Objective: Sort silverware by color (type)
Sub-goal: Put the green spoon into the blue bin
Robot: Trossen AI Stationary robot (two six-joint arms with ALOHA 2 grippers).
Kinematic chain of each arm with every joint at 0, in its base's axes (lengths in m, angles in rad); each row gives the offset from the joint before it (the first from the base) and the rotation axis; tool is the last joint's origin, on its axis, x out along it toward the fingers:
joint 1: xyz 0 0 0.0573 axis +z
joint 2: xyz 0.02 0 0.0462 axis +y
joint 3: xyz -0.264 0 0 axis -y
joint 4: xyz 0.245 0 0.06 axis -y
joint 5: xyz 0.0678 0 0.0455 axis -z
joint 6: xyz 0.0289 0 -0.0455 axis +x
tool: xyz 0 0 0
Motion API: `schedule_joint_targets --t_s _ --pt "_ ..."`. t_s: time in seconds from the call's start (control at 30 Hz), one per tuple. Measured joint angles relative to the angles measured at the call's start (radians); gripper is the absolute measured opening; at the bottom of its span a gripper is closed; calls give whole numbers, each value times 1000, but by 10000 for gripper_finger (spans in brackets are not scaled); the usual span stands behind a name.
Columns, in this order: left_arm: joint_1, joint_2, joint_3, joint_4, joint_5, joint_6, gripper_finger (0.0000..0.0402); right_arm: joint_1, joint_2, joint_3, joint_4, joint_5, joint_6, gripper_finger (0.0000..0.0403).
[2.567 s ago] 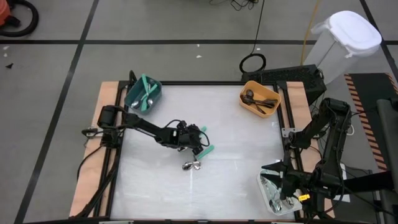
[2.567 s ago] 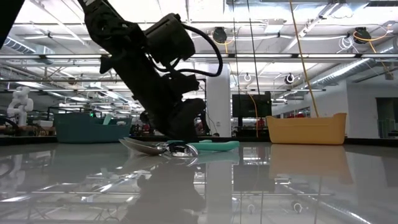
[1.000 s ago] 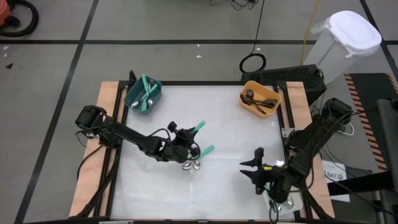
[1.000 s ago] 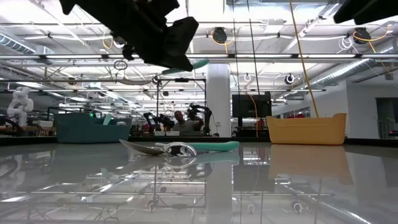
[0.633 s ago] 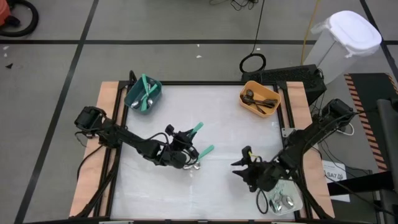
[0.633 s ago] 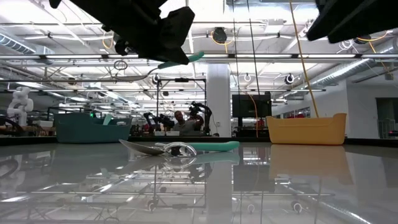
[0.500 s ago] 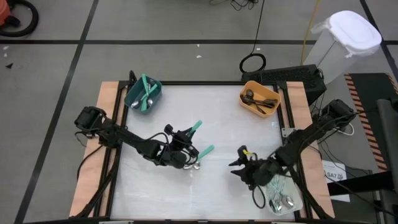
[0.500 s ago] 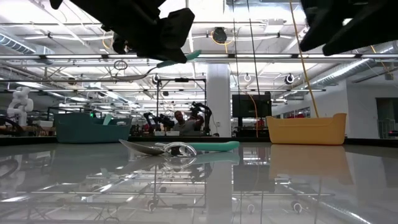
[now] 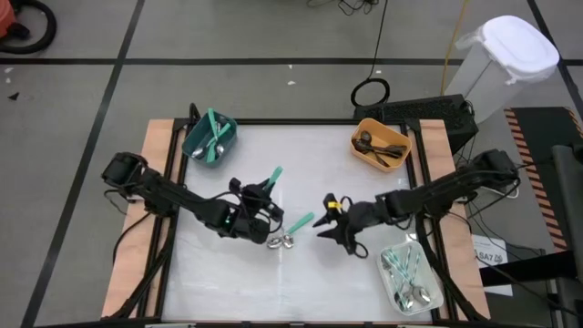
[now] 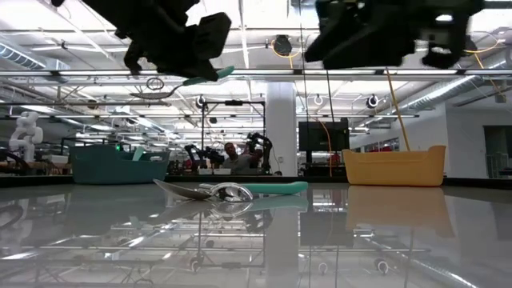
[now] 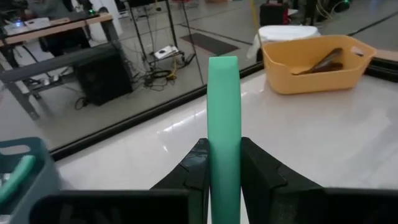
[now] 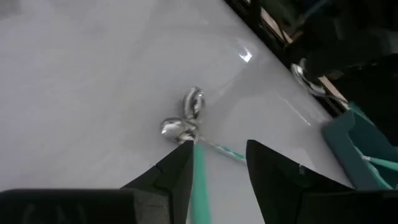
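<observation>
My left gripper (image 9: 258,199) hangs above the table's middle left, shut on a utensil with a teal-green handle (image 11: 224,124); the utensil's working end shows left of the gripper in the low view. On the table lie a second teal-handled utensil (image 9: 301,220) and shiny silver spoons (image 9: 281,240), which show as a small cluster (image 10: 228,190) in the low view. My right gripper (image 9: 324,223) hovers open just right of that cluster and touches nothing. In the right wrist view the spoon bowls (image 12: 185,118) and the teal handle (image 12: 200,171) lie past its spread fingers. My left gripper pinches the teal-green handle between its two fingers (image 11: 198,168), one on each long edge (image 11: 214,177). The handle runs along the fingers and sticks out past their tips toward the far right. It is lifted clear of the table, held near level (image 10: 210,77).
A teal bin (image 9: 209,138) with teal-handled pieces stands at the far left. An orange bin (image 9: 380,146) with dark pieces is at the far right, and a clear bin (image 9: 410,278) with silverware at the near right. Bare tabletop lies along the near edge.
My right gripper has swung from beside the clear bin toward the table's left, to the cluster in the middle, rolling as it went and staying open. My left gripper has shifted slightly toward the far left and rolled, and has closed on the teal handle and lifted it.
</observation>
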State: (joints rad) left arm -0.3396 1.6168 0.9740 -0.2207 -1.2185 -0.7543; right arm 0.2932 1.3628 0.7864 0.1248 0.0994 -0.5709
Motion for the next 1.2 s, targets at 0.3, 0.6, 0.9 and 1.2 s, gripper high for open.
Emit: schedule_joint_targets --t_s 0.3,0.6,0.9,1.2 --pt "32 -37 0 -249 -5 -71 55 -54 109 1 141 -53 -25 141" --pt "212 -156 -2 -653 119 -161 55 -66 153 0 234 -54 -45 141" --pt "429 -204 -3 -759 227 -68 55 -97 156 2 276 -53 -43 141" --pt "677 -269 -3 -652 335 243 55 -98 156 1 267 -53 -33 141"
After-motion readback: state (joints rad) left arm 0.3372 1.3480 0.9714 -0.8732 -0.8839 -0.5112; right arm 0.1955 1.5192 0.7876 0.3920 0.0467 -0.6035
